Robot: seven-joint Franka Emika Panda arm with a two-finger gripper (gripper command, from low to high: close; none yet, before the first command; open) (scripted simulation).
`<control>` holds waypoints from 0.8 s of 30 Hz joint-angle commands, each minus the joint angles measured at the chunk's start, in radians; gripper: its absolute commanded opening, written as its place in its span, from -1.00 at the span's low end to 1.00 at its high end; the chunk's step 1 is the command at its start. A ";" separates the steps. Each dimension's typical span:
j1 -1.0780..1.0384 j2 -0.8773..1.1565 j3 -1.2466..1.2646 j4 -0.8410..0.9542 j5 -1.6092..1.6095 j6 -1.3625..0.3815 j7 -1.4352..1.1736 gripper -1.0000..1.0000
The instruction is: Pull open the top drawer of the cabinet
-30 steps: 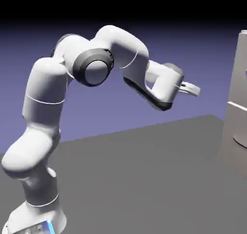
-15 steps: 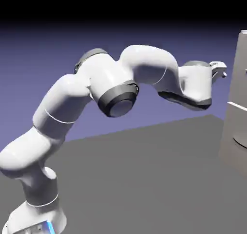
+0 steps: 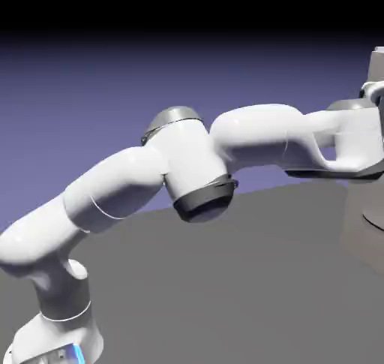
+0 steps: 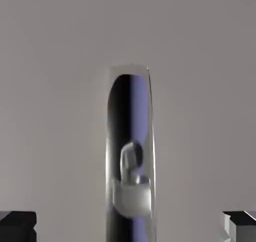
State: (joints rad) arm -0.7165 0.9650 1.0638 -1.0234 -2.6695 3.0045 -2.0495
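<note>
A plain dark grey bench [image 3: 225,280] lies under a blue-violet backdrop. The tall beige-grey cabinet [image 3: 367,227] stands at its right edge; its flat top drawer [image 4: 55,86] fills the hand view, the shiny bar handle [image 4: 129,151] between the spread fingertips [image 4: 17,225] of the empty hand [image 4: 129,226]. No writing shows.

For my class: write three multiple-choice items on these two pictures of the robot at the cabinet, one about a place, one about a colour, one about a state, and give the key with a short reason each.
1. In the hand view, where does the handle show?
A. between the two finger tips, near the middle
B. far left of both tips
C. not at all

2. What colour is the arm?
A. red
B. white
C. green

3. How does the gripper stand?
A. shut on the handle
B. shut on nothing
C. open

Key: 1 A, the shiny bar runs up the picture's middle against the plain beige-grey drawer front. 2 B, the exterior view shows white links with grey joints. 3 C, the finger tips sit far apart at the bottom corners, clear of the bar.
</note>
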 commanded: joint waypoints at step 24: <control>-0.383 -0.147 0.266 -0.510 -0.183 -0.177 0.196 -1.00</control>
State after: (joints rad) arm -1.0997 0.8181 1.3298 -1.5334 -2.8517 2.8275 -1.8534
